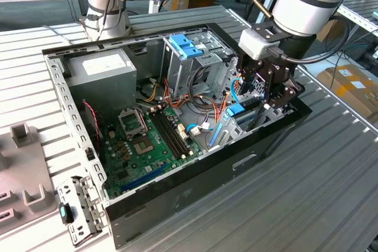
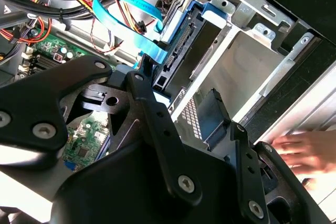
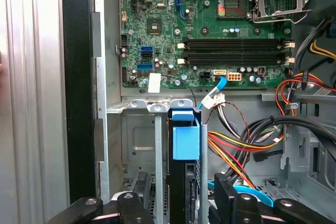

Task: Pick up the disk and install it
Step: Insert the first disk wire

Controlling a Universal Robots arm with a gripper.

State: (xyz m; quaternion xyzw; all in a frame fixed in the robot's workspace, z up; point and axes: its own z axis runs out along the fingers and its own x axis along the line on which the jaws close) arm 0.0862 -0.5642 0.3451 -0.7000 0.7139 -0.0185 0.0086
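A ribbed metal table bears an open computer case and grey fixture.

Disk stands edge-on in the metal drive bay, its blue carrier end toward the green motherboard at 12 o'clock. The gripper straddles it, black fingers spread at 9 and 3 o'clock of the disk with gaps both sides. Wire bundle lies at 3 o'clock of the disk, black case wall at 9 o'clock.
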